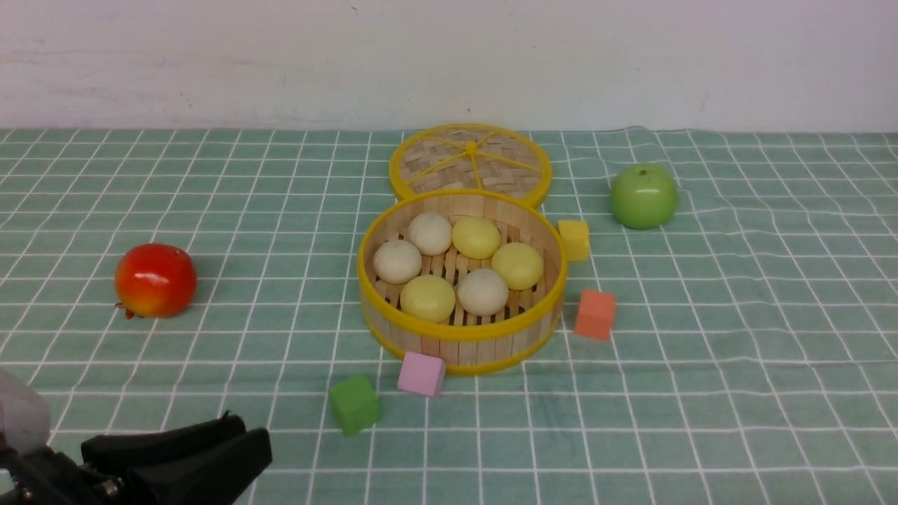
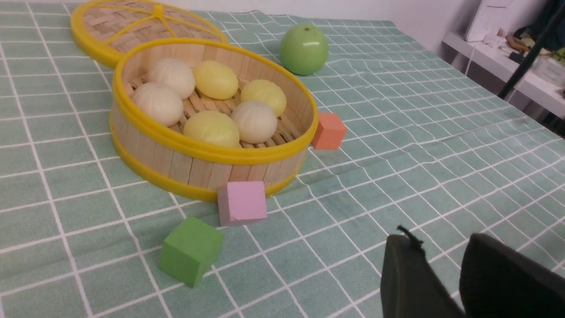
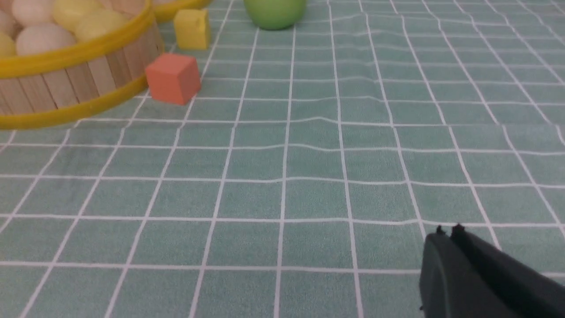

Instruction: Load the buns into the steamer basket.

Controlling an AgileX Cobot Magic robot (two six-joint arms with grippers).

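You have all six buns [image 1: 457, 265] inside the steamer basket [image 1: 459, 335], three beige-white and three pale yellow, resting on its slatted floor in a loose ring near the middle of the tabletop [image 1: 736, 351]. Your woven lid [image 1: 470, 163] lies flat just behind the basket, touching its far rim. Around the basket sit four cubes: the yellow cube [image 1: 574, 239] against its right wall, the orange cube [image 1: 595, 315] just beside it on the right front, the pink cube [image 1: 421, 374] touching the front wall, and the green cube [image 1: 355, 403] near the pink one, nearer you. The green apple [image 1: 643, 196] stands well off to the right, the red fruit [image 1: 155, 280] well to the left. Your left gripper [image 2: 441, 265] hovers well above the table at the near left, jaws parted and empty. Your right gripper [image 3: 450, 234] has its fingertips pressed together, holding nothing.
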